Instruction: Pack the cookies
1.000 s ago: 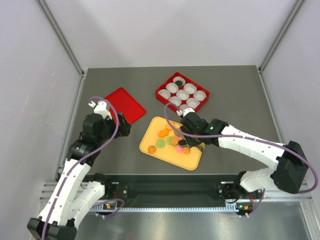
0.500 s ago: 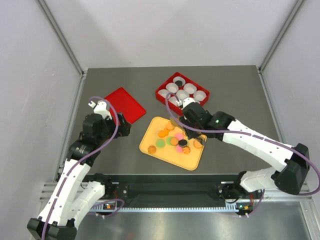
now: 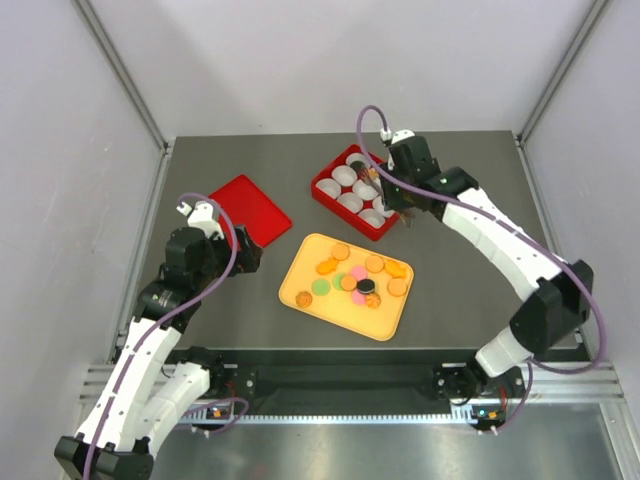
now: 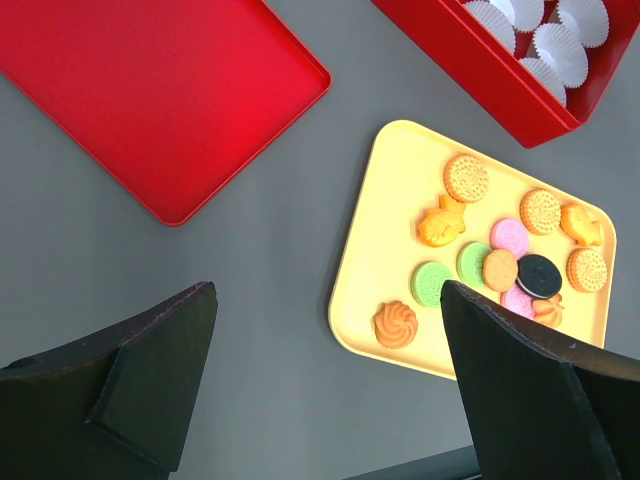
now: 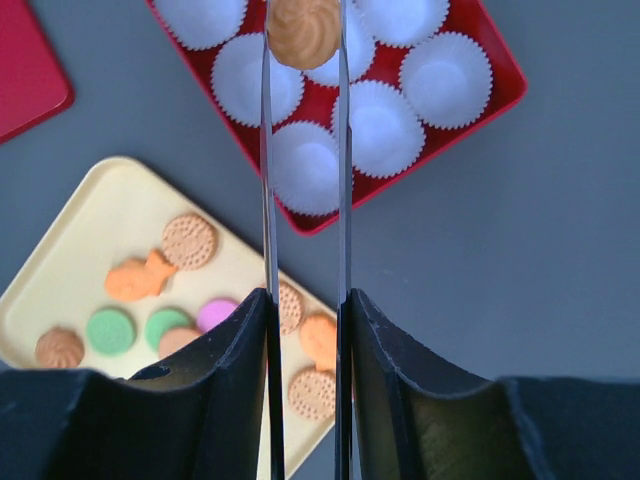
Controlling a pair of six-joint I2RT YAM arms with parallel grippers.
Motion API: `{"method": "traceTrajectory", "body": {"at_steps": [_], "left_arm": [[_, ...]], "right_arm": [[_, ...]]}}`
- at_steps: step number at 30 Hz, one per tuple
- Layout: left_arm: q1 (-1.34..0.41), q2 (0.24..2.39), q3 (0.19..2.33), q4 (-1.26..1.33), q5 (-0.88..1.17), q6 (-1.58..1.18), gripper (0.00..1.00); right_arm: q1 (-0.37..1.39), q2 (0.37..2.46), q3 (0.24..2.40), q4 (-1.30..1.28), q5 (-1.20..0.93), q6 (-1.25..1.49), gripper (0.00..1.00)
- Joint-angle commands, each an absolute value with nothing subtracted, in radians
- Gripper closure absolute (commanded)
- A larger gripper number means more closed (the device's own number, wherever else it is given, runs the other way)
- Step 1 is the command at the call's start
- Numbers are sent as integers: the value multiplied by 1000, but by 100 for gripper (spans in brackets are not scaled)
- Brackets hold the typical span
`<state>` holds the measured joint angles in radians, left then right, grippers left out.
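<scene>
**A:** What are you seeing change from overhead?

**B:** Your right gripper (image 3: 392,200) is no longer working low over the yellow tray (image 3: 300,285); a second ago it was down among the cookies (image 3: 350,282) there. Now it is hanging over the red box (image 3: 335,205) at the far side, with the arm reaching well forward. Your left gripper (image 3: 245,250) is not budging; it is sitting near the red lid (image 3: 250,208).

**A:** And the left wrist camera?

**B:** It is showing its own jaws standing wide apart with nothing between them. Below, the tray is lying near the lid without touching it, and a dozen or so cookies are resting on it. A corner of the box with its paper cups (image 4: 560,50) is peeking in at the top right.

**A:** The right wrist camera?

**B:** That is where the change is showing. Its fingers (image 5: 235,350) are pinching a swirl cookie (image 5: 303,30) by its edges, holding it up above the cups; which cup lies directly under it, you cannot tell from here.

**A:** So what does that mean for the packing?

**B:** I am judging the pick done and the carry nearly done; you are coming up on a release. You should be centring the cookie over an empty cup before parting the jaws, or it may land on a rim. With most of the cookies waiting on the tray, you are early in the job.
</scene>
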<state>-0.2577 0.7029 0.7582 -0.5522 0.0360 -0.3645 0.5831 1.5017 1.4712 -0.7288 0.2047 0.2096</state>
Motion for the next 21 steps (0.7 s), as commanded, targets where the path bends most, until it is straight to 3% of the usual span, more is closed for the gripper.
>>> {"method": "traceTrajectory", "body": {"at_steps": [1, 9, 21], "left_arm": [[-259, 695, 753, -528, 40, -353, 1], [-259, 693, 752, -525, 41, -353, 1], [-259, 693, 752, -526, 44, -353, 1]], "right_arm": [[529, 1600, 1572, -663, 195, 190, 67], [440, 1779, 1675, -631, 164, 201, 68], [382, 1875, 1686, -600, 155, 225, 67]]}}
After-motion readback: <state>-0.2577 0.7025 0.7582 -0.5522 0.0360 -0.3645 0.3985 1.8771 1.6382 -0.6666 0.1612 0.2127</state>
